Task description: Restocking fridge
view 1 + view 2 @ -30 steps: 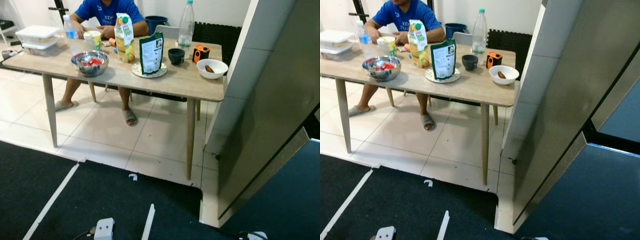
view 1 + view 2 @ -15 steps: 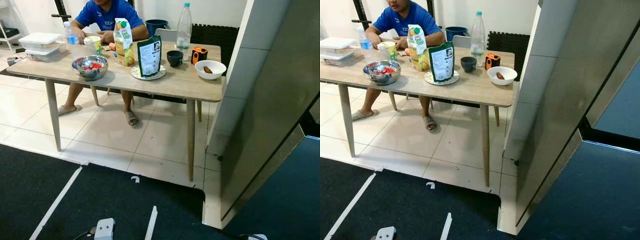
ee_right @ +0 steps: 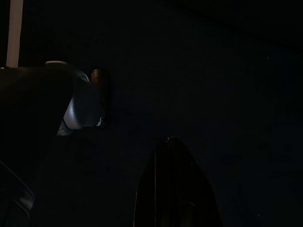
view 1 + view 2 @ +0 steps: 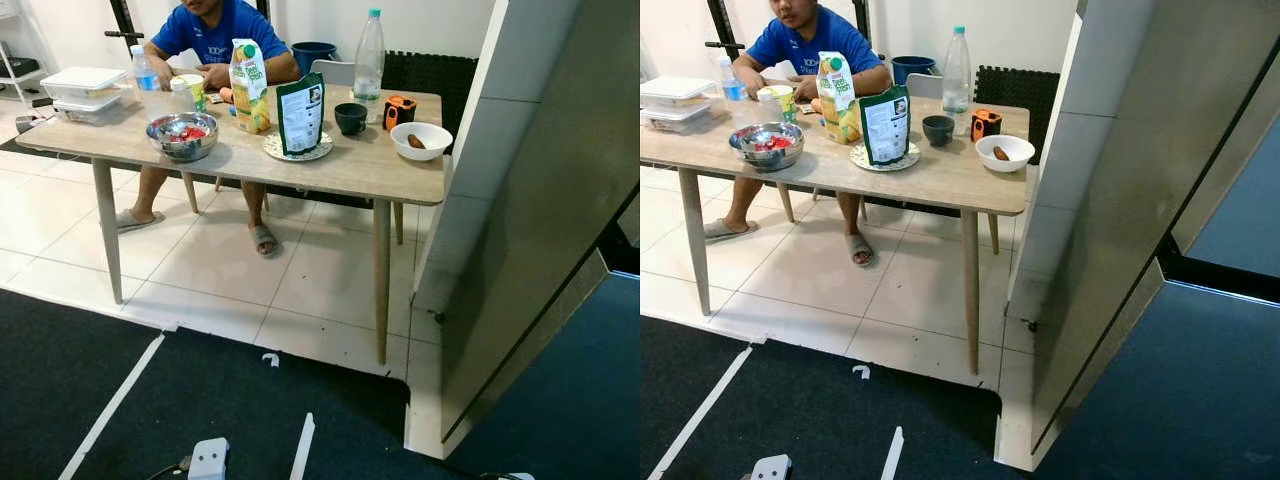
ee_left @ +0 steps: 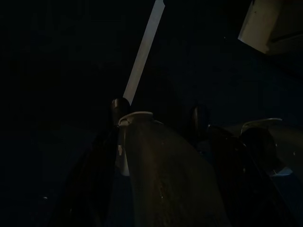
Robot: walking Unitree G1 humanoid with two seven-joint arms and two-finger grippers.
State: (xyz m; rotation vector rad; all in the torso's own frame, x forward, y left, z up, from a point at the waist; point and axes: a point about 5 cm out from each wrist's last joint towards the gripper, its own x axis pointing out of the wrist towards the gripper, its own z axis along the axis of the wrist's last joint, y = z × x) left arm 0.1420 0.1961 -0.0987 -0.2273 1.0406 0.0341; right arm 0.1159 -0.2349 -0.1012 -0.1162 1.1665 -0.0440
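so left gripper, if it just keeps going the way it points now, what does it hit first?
Most likely the dark floor mat. The left gripper hangs pointing down at it, with a white tape line running just ahead of the fingertips. Nothing else seems to lie in that line, though the wrist view is very dark and depth is unclear.

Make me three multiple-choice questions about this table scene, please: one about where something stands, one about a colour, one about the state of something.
1. Where does the green pouch stand?
A. on the patterned plate
B. in the metal bowl
C. on the floor

2. What colour is the shirt of the person sitting behind the table?
A. red
B. blue
C. white

3. How is the juice carton?
A. lying flat
B. fallen on the floor
C. standing upright

Answers: 1 A, the pouch rises from the plate near the table's front edge. 2 B, the shirt is plainly blue. 3 C, the carton stands with its top upward beside the metal bowl.
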